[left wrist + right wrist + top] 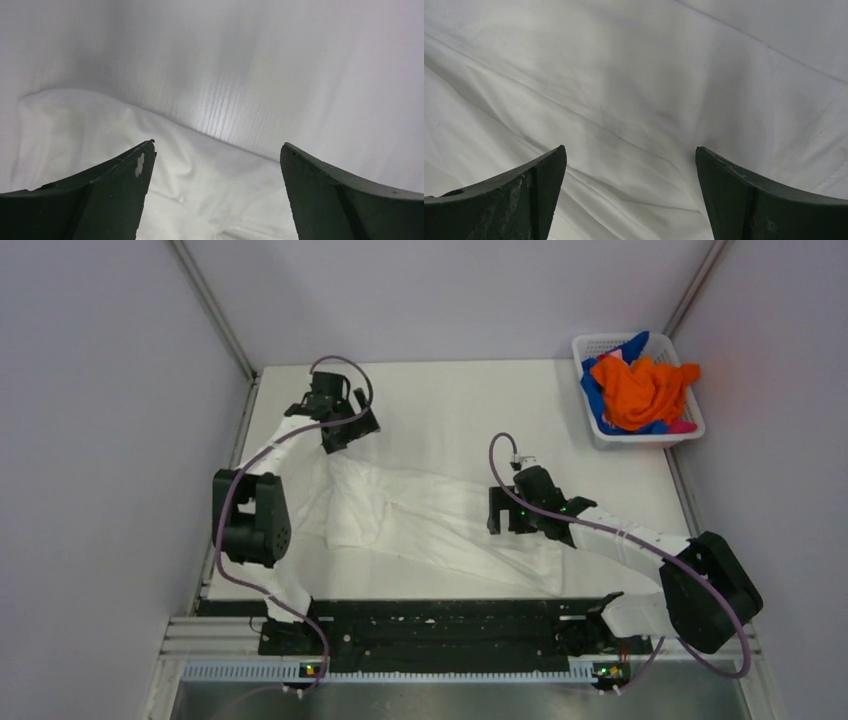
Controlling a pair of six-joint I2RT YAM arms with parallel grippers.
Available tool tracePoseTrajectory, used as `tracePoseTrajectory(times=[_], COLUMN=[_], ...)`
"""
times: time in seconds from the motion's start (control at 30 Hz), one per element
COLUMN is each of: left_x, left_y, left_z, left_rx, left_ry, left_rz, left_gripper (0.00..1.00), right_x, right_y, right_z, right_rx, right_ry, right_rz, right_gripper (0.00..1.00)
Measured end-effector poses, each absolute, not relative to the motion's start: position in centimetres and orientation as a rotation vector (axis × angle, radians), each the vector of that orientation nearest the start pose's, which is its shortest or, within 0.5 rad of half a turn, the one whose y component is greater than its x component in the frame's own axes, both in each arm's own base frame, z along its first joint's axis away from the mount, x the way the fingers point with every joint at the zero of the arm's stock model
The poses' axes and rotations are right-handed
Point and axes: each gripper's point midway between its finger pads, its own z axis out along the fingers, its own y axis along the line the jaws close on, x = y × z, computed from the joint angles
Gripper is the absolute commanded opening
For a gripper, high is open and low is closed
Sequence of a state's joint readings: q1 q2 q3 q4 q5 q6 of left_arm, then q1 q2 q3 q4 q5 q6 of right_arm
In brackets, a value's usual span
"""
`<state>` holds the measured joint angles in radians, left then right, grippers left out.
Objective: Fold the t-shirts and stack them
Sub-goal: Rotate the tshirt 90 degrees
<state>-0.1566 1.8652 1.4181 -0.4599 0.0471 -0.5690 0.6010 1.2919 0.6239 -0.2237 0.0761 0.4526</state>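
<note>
A large white t-shirt [420,515] lies crumpled flat across the middle of the table. My left gripper [347,432] hangs open over its far left corner; in the left wrist view the gripper [217,145] has wide jaws with the shirt's edge [200,190] below them and nothing between. My right gripper [498,510] stands open over the shirt's right part; in the right wrist view the gripper [630,148] frames wrinkled white cloth [624,75] without touching it. An orange t-shirt [645,390], a blue one [592,390] and a pink one [682,426] are piled in the basket.
The white lattice basket [600,343] sits at the table's far right corner. Bare white table [450,410] lies beyond the shirt. Grey walls close in on the left, the back and the right. A black rail [440,625] runs along the near edge between the arm bases.
</note>
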Motion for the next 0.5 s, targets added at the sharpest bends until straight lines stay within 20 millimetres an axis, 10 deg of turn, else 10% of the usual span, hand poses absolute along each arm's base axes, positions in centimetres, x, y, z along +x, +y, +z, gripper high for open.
tracePoseTrajectory(times=[0.23, 0.5], left_x=[39.1, 33.8], left_y=[-9.0, -10.3], left_z=[16.8, 6.4], left_rx=[-0.526, -0.641], left_ry=[2.278, 2.551], left_rz=[-0.412, -0.453], left_gripper=[0.99, 0.99], right_x=[25.3, 26.0], right_y=[17.1, 17.0], right_z=[4.5, 4.7], right_rx=[-0.132, -0.1], right_ry=[2.475, 2.446], right_rz=[0.313, 0.293], right_gripper=[0.99, 0.99])
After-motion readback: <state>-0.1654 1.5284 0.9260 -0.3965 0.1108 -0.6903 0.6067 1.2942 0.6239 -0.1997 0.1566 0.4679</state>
